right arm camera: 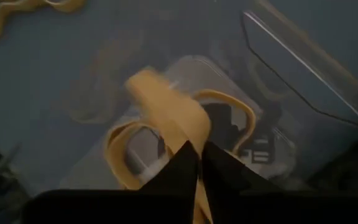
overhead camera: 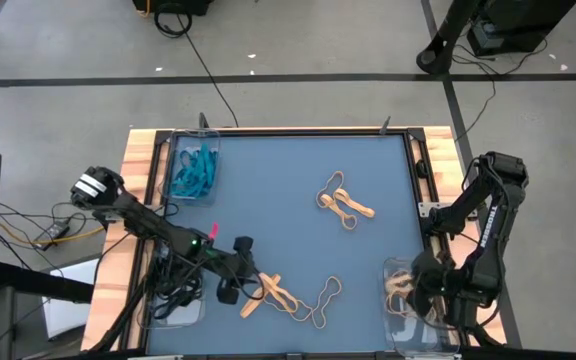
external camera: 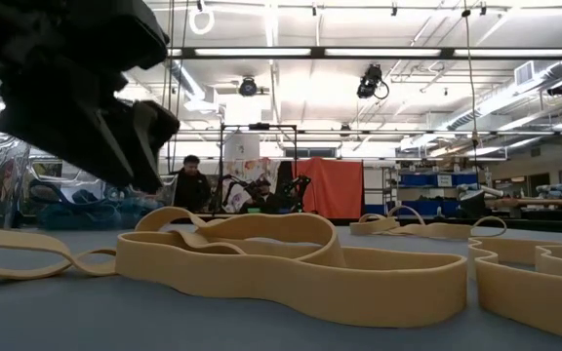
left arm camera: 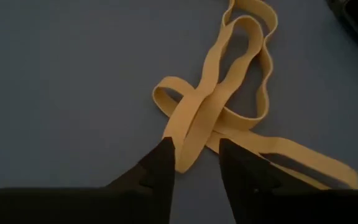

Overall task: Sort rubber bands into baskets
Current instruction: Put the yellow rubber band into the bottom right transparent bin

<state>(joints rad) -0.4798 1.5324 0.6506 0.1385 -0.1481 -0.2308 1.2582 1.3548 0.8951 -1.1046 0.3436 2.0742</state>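
Blue matting [overhead camera: 268, 200] covers the table, framed by pale wood, with grey floor and black cables beyond it at the top of the high view.

Tan rubber bands lie in three places on the mat: a tangled pair [overhead camera: 345, 201] right of centre, a looser cluster [overhead camera: 290, 295] at the lower middle, and a few inside the clear basket [overhead camera: 405, 320] at the lower right corner. Teal bands [overhead camera: 194, 172] fill the clear basket [overhead camera: 180, 152] at the upper left corner. A third basket [overhead camera: 175, 312] at the lower left seems to hold dark bands, though the arm and cables over it make that hard to read.

The left gripper [left arm camera: 196, 163] sits at the lower middle of the high view, low over the cluster. In its wrist view the two dark fingers stand apart with one tan band [left arm camera: 207, 93] running between them; the band crosses another loop just ahead of the tips.

The right gripper [right arm camera: 201, 163] hangs over the lower right basket [right arm camera: 185, 118]. Its fingers are nearly together, pinching a tan band [right arm camera: 166, 102] that rises from between the tips and folds over above the tray.

Level with the table, the low view shows thick tan loops [external camera: 291, 258] in the foreground, a dark gripper at upper left, and a person [external camera: 191, 185] far back in the workshop
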